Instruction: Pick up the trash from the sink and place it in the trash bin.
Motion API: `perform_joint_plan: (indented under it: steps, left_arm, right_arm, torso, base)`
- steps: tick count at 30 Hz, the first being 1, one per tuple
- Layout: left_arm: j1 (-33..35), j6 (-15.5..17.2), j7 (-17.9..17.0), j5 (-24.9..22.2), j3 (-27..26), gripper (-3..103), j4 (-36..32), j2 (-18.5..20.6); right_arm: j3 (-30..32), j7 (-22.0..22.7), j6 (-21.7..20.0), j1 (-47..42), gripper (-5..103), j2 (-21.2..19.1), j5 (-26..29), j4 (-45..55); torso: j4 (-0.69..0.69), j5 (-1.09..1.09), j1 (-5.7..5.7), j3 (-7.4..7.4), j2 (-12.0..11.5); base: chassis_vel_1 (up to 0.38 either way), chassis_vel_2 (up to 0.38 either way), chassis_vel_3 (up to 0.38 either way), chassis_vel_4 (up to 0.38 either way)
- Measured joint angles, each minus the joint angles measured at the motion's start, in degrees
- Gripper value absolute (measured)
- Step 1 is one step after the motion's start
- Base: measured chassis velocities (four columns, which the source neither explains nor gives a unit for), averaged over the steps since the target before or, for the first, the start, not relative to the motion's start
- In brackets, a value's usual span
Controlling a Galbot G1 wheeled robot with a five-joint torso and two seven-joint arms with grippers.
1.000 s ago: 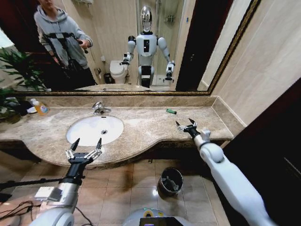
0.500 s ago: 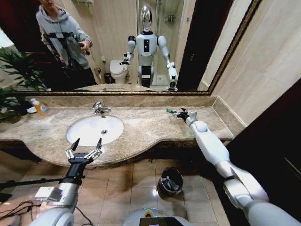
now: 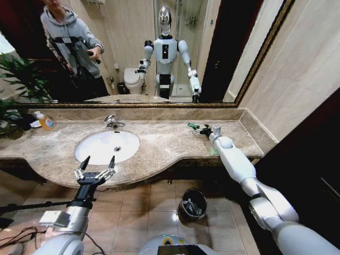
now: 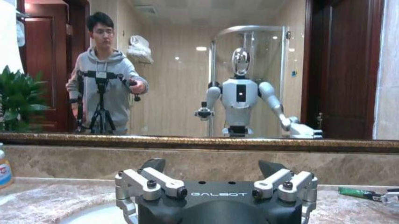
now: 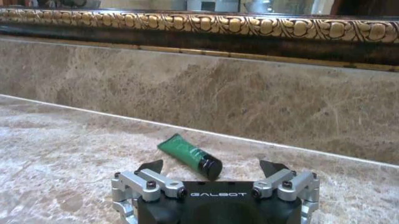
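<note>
The small green tube (image 5: 188, 155) lies on the marble surface (image 3: 164, 146) near the back wall, not in the sink (image 3: 106, 146) — its dark cap points toward my right fingers (image 5: 212, 169), long axis slanting away. Those fingers are spread, just short of it; my left fingers (image 3: 97, 164) hang open, well apart — by the sink's front edge.

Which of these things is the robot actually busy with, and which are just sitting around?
Job: green tube, sink, trash bin, right end effector open at the tube.

Lying about: orange bottle, tap, plant, left end effector waiting, open.
</note>
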Motion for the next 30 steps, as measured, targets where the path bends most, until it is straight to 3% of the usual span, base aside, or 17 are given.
perform_joint_plan:
  steps: [12,15,18,23,25,26,29,30]
  left_arm:
    - [0.0,0.0,0.0,0.0,0.0,100,0.0,0.0]
    - [0.0,0.0,0.0,0.0,0.0,100,0.0,0.0]
    - [0.0,0.0,0.0,0.0,0.0,100,0.0,0.0]
    - [0.0,0.0,0.0,0.0,0.0,100,0.0,0.0]
    - [0.0,0.0,0.0,0.0,0.0,100,0.0,0.0]
    - [0.0,0.0,0.0,0.0,0.0,100,0.0,0.0]
    - [0.0,0.0,0.0,0.0,0.0,100,0.0,0.0]
    - [0.0,0.0,0.0,0.0,0.0,100,0.0,0.0]
  right_arm:
    - [-1.23,-2.14,1.87,4.56,103,2.4,-0.13,-6.21]
    - [-1.42,-2.82,2.09,4.59,94,2.85,-0.06,-6.74]
    - [-1.54,-3.41,2.21,4.6,78,3.3,-0.34,-7.5]
    - [-1.6,-3.73,2.44,5.19,72,3.63,-0.44,-8.88]
    - [-1.39,-3.94,2.71,5.46,56,3.86,-0.62,-9.85]
    - [-1.39,-3.94,2.71,5.46,56,3.86,-0.62,-9.85]
    - [-0.92,-4.12,3.44,5.18,40,3.9,-0.94,-10.21]
    - [-0.92,-4.12,3.44,5.18,40,3.9,-0.94,-10.21]
  torso:
    - [0.02,0.0,0.01,0.0,0.0]
    - [0.02,-0.01,0.0,0.0,0.0]
    - [0.02,-0.01,0.0,0.0,0.0]
    - [0.02,-0.01,0.01,0.0,0.0]
    - [0.03,-0.01,0.01,0.0,0.0]
    - [0.03,-0.01,0.01,0.0,0.0]
    - [0.02,-0.02,0.0,0.0,0.0]
    - [0.02,-0.02,0.0,0.0,0.0]
  base:
    - [0.0,0.0,0.0,0.0]
    - [0.0,0.0,0.0,0.0]
    - [0.0,0.0,0.0,0.0]
    - [0.0,0.0,0.0,0.0]
    - [0.0,0.0,0.0,0.0]
    - [0.0,0.0,0.0,0.0]
    - [0.0,0.0,0.0,0.0]
    - [0.0,0.0,0.0,0.0]
